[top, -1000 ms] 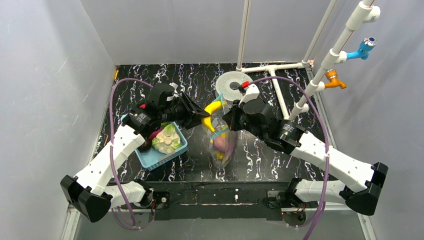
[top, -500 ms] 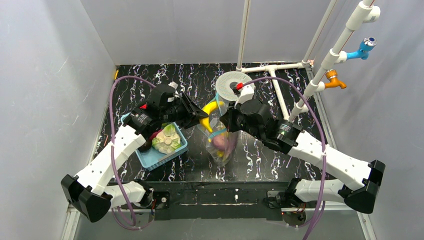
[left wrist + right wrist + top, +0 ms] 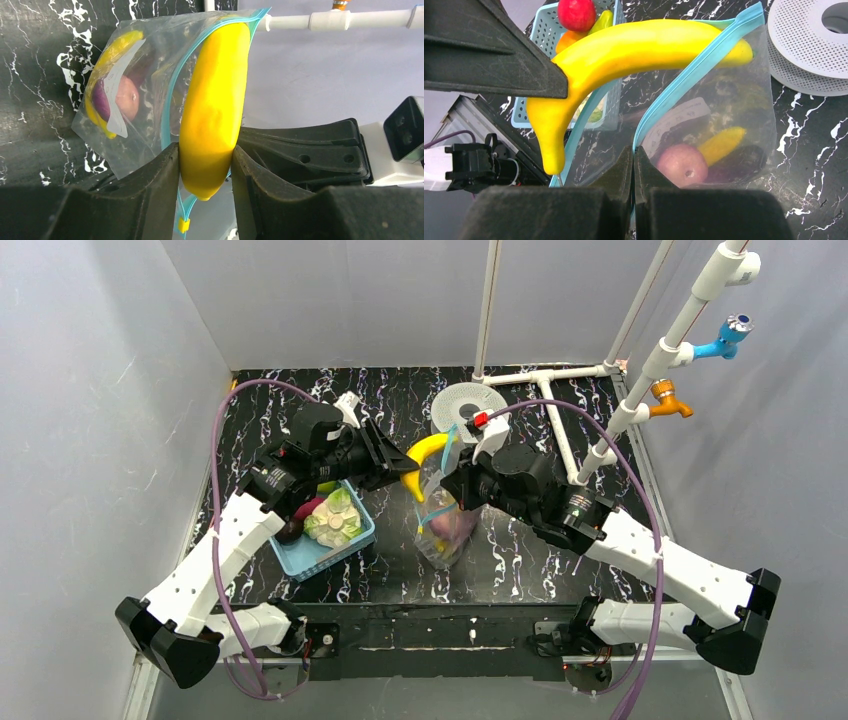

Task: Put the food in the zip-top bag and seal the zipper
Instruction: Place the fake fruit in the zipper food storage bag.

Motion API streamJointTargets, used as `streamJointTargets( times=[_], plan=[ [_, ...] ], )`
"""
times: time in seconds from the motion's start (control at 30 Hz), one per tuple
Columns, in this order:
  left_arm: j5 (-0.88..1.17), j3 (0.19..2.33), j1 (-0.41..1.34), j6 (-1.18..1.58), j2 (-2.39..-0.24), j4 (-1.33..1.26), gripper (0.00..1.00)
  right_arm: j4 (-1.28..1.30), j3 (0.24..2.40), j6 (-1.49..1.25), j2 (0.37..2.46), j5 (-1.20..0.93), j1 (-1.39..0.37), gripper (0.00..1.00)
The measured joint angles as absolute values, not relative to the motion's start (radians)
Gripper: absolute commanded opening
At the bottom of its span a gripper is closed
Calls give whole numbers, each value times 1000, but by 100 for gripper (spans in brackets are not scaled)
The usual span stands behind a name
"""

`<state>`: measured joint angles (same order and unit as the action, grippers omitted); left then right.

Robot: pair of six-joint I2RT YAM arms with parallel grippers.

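Banana (image 3: 212, 105), just one, is squeezed tight in the left tool (image 3: 205, 150). Its far end pokes into the mouth of the one bag (image 3: 135, 130). The right tool (image 3: 634, 155) is pinched shut on the bag's edge by the blue zipper (image 3: 694, 75). Three foods sit inside: one pink fruit (image 3: 682, 165), one eggplant (image 3: 744, 162) and one small yellow piece (image 3: 720, 144). One basket (image 3: 310, 558) nearby holds one cabbage (image 3: 333, 518) and one red fruit (image 3: 576, 14).

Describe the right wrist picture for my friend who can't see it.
A banana, gripped by the left end effector, pokes its tip into a clear bag's blue-edged mouth. The right end effector pinches the bag's edge. A reddish fruit and eggplant sit inside, with a blue basket behind.
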<state>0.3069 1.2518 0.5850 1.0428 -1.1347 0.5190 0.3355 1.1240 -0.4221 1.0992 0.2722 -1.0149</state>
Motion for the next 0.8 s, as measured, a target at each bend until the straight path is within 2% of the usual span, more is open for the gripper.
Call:
streamJointTargets(
  times=[0.43, 0.53, 0.7, 0.8],
  plan=[
    [297, 1282, 585, 908, -1147, 571, 2, 331, 1114, -406, 1088, 221, -1015, 1],
    [308, 1282, 586, 894, -1157, 571, 10, 331, 1114, -403, 1088, 221, -1015, 1],
    [347, 1282, 586, 878, -1184, 570, 32, 332, 1114, -403, 1100, 221, -1015, 1],
    [368, 1282, 586, 862, -1192, 570, 54, 333, 1114, -403, 1108, 223, -1015, 1]
  ],
)
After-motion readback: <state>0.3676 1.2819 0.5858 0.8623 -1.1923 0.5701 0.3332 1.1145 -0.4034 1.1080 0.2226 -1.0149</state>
